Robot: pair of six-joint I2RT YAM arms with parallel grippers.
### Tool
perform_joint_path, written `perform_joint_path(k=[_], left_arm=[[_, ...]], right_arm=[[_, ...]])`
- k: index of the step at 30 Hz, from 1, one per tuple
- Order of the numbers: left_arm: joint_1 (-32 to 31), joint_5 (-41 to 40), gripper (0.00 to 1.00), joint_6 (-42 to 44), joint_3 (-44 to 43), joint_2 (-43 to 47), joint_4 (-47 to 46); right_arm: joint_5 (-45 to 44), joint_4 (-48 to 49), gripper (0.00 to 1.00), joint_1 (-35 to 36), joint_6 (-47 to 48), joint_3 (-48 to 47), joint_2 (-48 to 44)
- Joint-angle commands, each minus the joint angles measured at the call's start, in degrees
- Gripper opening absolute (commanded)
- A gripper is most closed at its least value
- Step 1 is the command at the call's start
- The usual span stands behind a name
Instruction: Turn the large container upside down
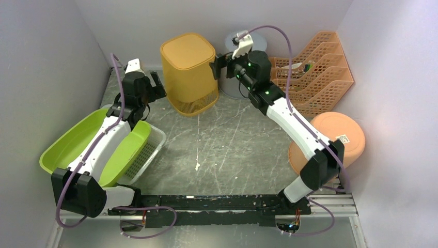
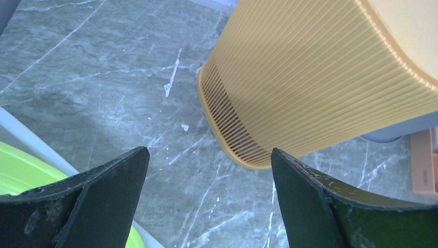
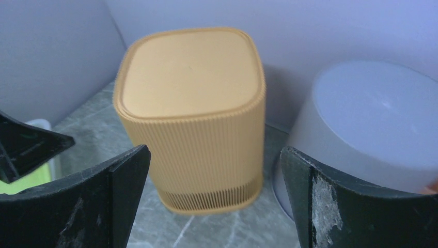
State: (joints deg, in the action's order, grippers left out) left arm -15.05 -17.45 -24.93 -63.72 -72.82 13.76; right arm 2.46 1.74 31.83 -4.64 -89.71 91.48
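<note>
Left hand [image 2: 207, 151] and right hand [image 3: 214, 149] both gape empty, flanking the yellow ribbed bin [image 1: 188, 72], apparently base-up on the worktop [image 1: 232, 139]; best withdraw straight, no nudging.

The container [image 1: 188, 72] is ribbed mustard yellow, the table [image 1: 232, 139] grey marble (white veins), the tub [image 1: 72, 142] lime green.

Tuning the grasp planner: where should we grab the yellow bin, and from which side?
Probably the two opposite ribbed side walls, left gripper from the left, right gripper from the right. The bin stands closed face up, slotted rim on the table, so no edge is free to pinch.
</note>
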Motion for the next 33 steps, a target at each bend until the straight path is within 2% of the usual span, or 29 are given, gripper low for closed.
perform_joint_path(k=[1, 6, 10, 14, 23, 33], left_arm=[[-0.1, 3.4, 1.0, 3.4, -3.1, 1.0, 4.2], [-0.1, 5.7, 1.0, 4.2, -6.4, 0.3, 9.4], [-0.1, 6.0, 1.0, 5.8, -6.1, 1.0, 12.6], [-0.1, 5.8, 1.0, 5.3, -2.7, 3.0, 11.5], [-0.2, 6.0, 1.0, 5.3, -1.3, 3.6, 13.2], [-0.5, 5.8, 0.97, 5.6, -2.3, 3.5, 16.5]], right_arm=[[-10.4, -2.8, 1.0, -0.2, 0.5, 7.9, -3.6], [-6.8, -3.6, 1.0, 0.1, -2.4, 15.8, -2.3], [-2.4, -0.3, 1.0, 0.5, -4.6, 18.8, 3.3], [1.1, 4.1, 1.0, 0.5, -6.1, 15.4, 10.5], [1.7, 13.2, 1.0, 0.5, -9.7, 7.0, 21.4], [4.6, 13.6, 1.0, 0.4, -10.1, -8.5, 33.8]])
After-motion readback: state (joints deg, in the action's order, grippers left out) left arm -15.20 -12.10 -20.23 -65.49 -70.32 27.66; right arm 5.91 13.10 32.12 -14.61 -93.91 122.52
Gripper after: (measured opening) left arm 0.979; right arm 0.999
